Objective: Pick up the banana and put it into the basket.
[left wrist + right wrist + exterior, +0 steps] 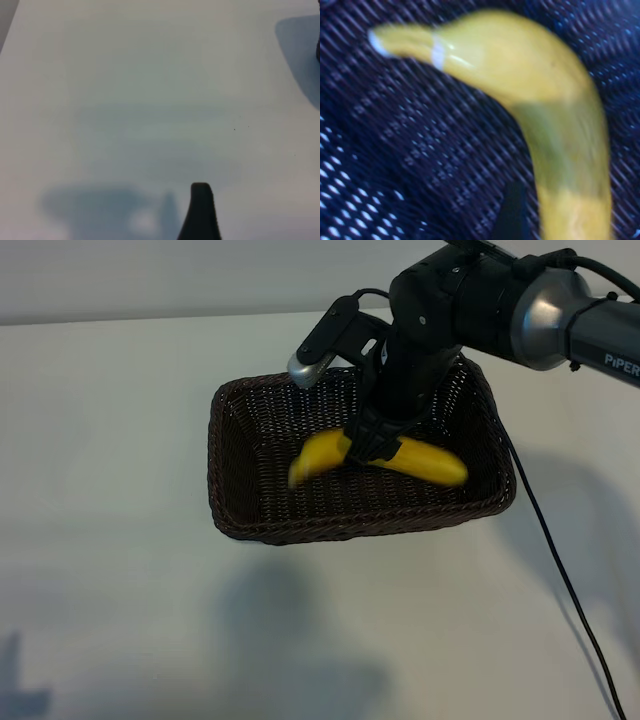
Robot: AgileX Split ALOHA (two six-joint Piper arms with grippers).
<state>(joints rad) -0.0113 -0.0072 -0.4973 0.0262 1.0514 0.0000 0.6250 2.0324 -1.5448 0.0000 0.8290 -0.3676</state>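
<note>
1. My right gripper [375,445] points steeply down into the basket [250,410], right over the middle of the banana [432,462].
2. The banana lies across the basket's inside, one end toward the left and the other toward the right wall. Its left end is blurred in the exterior view.
3. My fingers sit on either side of the banana's middle, but they are open and do not clamp it.
4. From my right wrist, the banana [530,85] fills most of the picture, with the basket's dark weave [395,165] right behind it. One dark fingertip [512,210] shows just beside the banana.
5. The basket sits on the white desk [120,590], near the middle of the scene, with my right arm reaching in from the right.
6. A black cable [560,570] runs along the desk to the right of the basket.
7. My left gripper [201,210] is parked apart from the work, over bare desk [125,100]. Only one dark fingertip shows there, and it holds nothing, standing wide apart.
</note>
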